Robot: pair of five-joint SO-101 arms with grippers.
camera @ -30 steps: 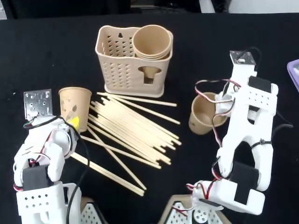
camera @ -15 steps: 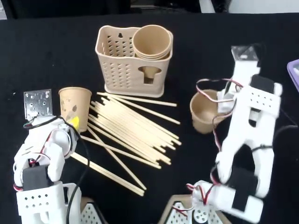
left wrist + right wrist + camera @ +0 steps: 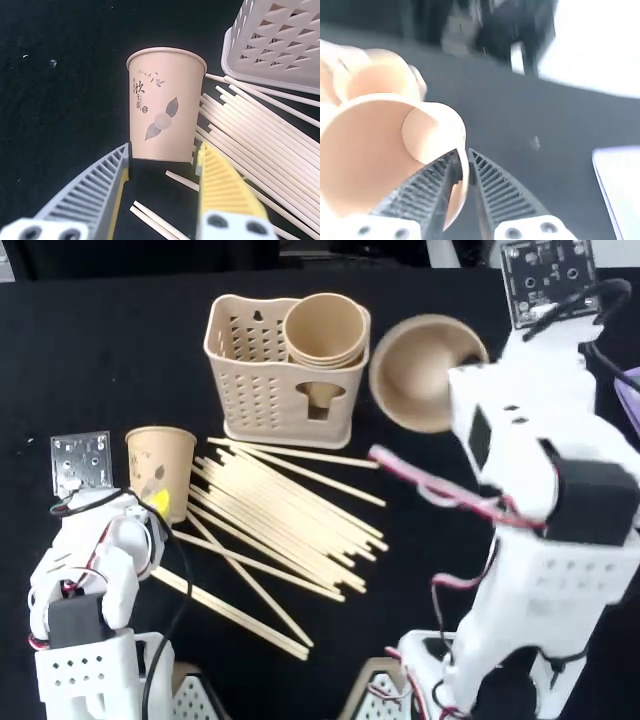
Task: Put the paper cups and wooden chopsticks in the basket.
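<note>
High view: the right arm (image 3: 540,500) looms over the black table (image 3: 100,360), with a held cup (image 3: 425,370) just beside the basket (image 3: 250,380).

The arm's own bulk hides its fingers and one edge of that cup, whose open mouth faces the camera. The right wrist view fills this in: the right gripper (image 3: 462,155) is clamped on the cup's wall, one finger inside and one outside, and the shapes behind the cup are hard to make out. The basket holds stacked cups (image 3: 325,330) in one end. The chopsticks (image 3: 285,520) lie fanned on the table in front of it. A printed cup (image 3: 160,470) lies on its side beside them. In the left wrist view, the left gripper (image 3: 164,150) is spread wide, its tips flanking that cup's base.
</note>
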